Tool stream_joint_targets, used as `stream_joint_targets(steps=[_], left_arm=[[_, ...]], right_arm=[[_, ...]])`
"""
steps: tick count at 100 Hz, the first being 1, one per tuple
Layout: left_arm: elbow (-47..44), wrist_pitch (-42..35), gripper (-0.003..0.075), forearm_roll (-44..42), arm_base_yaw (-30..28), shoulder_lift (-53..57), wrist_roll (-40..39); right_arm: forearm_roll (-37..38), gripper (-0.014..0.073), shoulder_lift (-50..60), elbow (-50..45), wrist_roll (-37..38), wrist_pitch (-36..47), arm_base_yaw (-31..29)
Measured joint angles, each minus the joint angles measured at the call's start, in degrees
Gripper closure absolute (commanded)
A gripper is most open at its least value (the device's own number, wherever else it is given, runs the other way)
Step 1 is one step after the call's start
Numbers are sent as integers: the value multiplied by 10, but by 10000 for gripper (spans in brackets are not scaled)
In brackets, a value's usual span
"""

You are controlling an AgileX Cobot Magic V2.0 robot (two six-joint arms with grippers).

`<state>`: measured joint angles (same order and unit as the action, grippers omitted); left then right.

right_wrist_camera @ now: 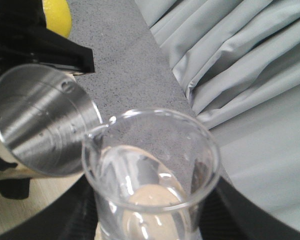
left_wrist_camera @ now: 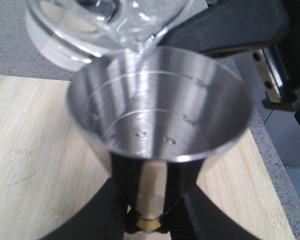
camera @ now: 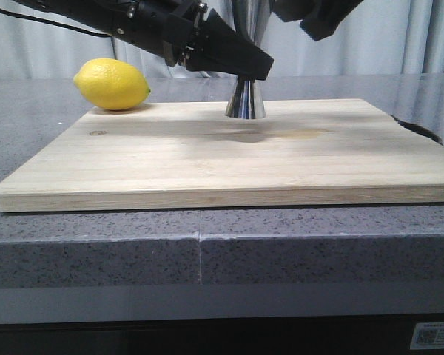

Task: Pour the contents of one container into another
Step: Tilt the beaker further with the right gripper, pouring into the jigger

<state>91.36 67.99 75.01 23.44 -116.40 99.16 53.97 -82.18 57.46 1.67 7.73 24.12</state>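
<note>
Just above the wooden board (camera: 229, 155), your left jaws hold the steel cup (left_wrist_camera: 160, 112) tight; your right jaws hold the tipped glass (right_wrist_camera: 150, 175) touching its rim.

Cutting board (camera: 207, 159) is laid on the counter (camera: 207, 251), close to its front edge. Jigger (camera: 245, 102) is held upright just above the board, toward the back edge, near centre — clamped at the waist between the left gripper (left_wrist_camera: 146, 220) fingers. Lemon (camera: 112, 84) is placed on the board's back-left corner. Beaker (right_wrist_camera: 150, 175) is held tilted by the right gripper (right_wrist_camera: 140, 235), lip over the jigger rim — touching or just above, hard to tell. Curtain (right_wrist_camera: 240, 75) is hung behind the counter.
</note>
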Motion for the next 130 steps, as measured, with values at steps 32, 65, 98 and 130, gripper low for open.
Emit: stream_joint_targets(steps=[32, 65, 98, 130], left_arm=[[0, 0, 669, 0, 0, 0, 0], [0, 0, 669, 0, 0, 0, 0], [0, 0, 669, 0, 0, 0, 0], [0, 0, 669, 0, 0, 0, 0]], right_arm=[[11, 326, 0, 19, 0, -1, 0], [28, 326, 0, 20, 0, -3, 0], [44, 326, 0, 20, 0, -3, 0], [62, 326, 0, 20, 0, -3, 0]])
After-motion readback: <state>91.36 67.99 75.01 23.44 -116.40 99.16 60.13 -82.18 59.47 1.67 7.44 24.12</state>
